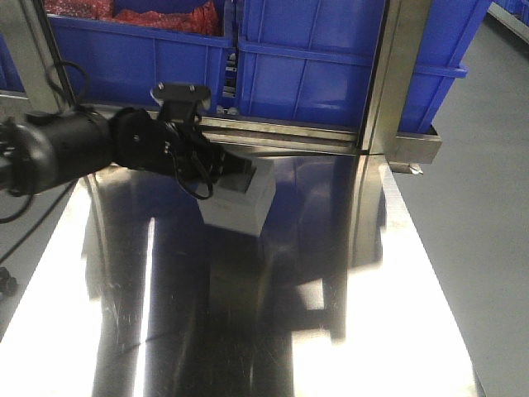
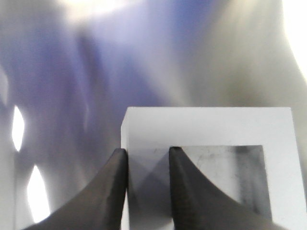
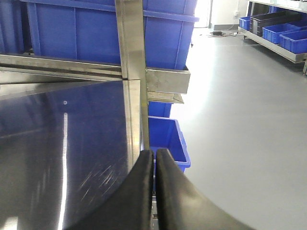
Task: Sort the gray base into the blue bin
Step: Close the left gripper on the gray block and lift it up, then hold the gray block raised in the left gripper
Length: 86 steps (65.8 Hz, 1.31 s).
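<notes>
Front view: the left arm reaches in from the left w/ its left pincer [image 1: 221, 169] set on the near-left top of the gray base [image 1: 241, 198], which sits toward the back of the worktop [image 1: 248, 331], near the rail. I can't tell whether it rests on the steel or is just off it. A blue bin [image 1: 318, 74] stands behind and above on the rack, close to the block. Worktop is polished steel, mirror-like, w/ streaky glare; the bin is ribbed bright-blue plastic w/ a thick rim; a neighbouring blue bin [image 1: 136, 50] on the left holds sth red. Left wrist view: one of the dark, curved fingers [image 2: 108, 191] is outside the block's wall and the other is down in the square recess, so the pincer is narrow and clamps that wall btw them. It's a sensible hold, since the full block looks too broad to span. The block is matte pale gray, w/ crisp edges and a recess floor that's darker and scuffed. Right wrist view: the right pincer [image 3: 154, 153] is closed on nothing, its tips touching, parked over the worktop's right edge, well apart from the block, prob. to stay clear. A smaller blue crate [image 3: 168, 139] sits on the smooth gray floor [image 3: 240, 120] below.
</notes>
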Available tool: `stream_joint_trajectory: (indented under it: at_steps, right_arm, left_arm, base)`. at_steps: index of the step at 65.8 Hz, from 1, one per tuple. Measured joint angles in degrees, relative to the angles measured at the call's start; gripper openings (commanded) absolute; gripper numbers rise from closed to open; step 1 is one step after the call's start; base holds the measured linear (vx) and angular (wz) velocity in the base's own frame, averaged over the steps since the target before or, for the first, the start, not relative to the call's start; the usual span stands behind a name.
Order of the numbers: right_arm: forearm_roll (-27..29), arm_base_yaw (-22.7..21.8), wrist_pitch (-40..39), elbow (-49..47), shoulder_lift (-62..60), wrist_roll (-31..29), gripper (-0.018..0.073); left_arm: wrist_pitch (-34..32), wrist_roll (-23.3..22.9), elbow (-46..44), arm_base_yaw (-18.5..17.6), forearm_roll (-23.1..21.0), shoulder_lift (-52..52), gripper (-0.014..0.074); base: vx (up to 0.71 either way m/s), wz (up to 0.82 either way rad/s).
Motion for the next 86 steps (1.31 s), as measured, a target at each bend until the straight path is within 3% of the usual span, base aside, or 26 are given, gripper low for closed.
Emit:
stream_joint_trajectory:
  at_steps: [37, 68, 86]
  right_arm:
    - [0.00, 0.00, 0.00, 0.00, 0.00, 0.00, -0.0005]
    - [0.00, 0.00, 0.00, 0.00, 0.00, 0.00, -0.0005]
    - [0.00, 0.00, 0.00, 0.00, 0.00, 0.00, -0.0005]
  left_arm:
    - [-16.74, 0.06, 31.10, -0.25, -0.06, -34.69, -0.0008]
    - [-21.88, 0.06, 54.47, -0.25, -0.06, -67.86, -0.0006]
    - [-22.90, 0.06, 59.92, -0.25, -0.06, -80.42, -0.0006]
  base:
    - [0.00, 0.00]
    - [0.00, 0.00]
    - [0.00, 0.00]
